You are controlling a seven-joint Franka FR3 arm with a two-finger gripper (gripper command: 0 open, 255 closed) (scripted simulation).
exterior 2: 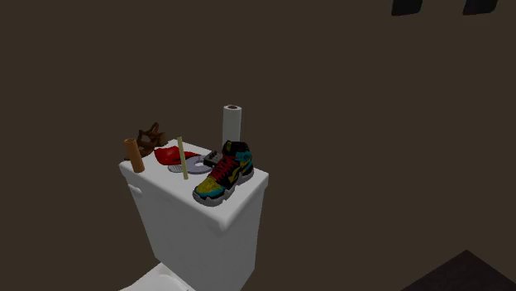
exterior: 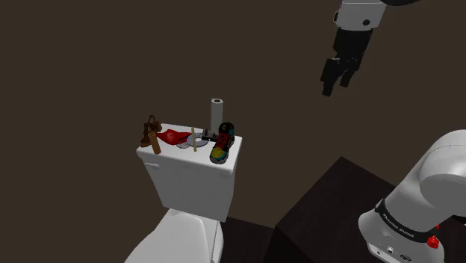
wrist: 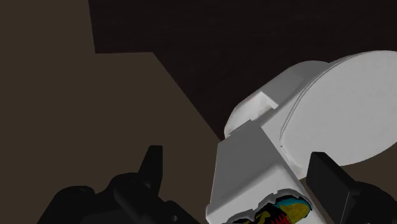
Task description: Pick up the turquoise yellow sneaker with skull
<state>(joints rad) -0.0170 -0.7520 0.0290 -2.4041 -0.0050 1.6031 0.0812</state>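
Turquoise, yellow, black and red sneaker (exterior: 222,142) sits on the white toilet tank lid (exterior: 168,158), at the end toward the shoulder view's right. It is upright on its sole, red laces showing. In the second exterior view its toe points toward the camera and its heel toward the wall.

Same lid, other items:
- pale paper roll (exterior: 216,114) standing on end just behind the sneaker
- thin yellowish stick (exterior: 193,139) leaning, just beside the sneaker
- flat grey disc (exterior 2: 194,168) under the stick
- red object (exterior: 173,137) near the lid's middle
- brown object (exterior: 151,134) at the far end, well apart from the sneaker

Hand (exterior: 337,81) hangs in the air high above the lid and off to the shoulder view's right, well apart from everything on it. Fingers spread, nothing between them. The wrist view looks down on the tank and bowl. A slice of the sneaker shows between the two black fingers (wrist: 151,167), touching neither.

White arm (exterior: 437,183) rises from the dark stand (exterior: 336,202) at the shoulder view's lower right. Walls dull brown.
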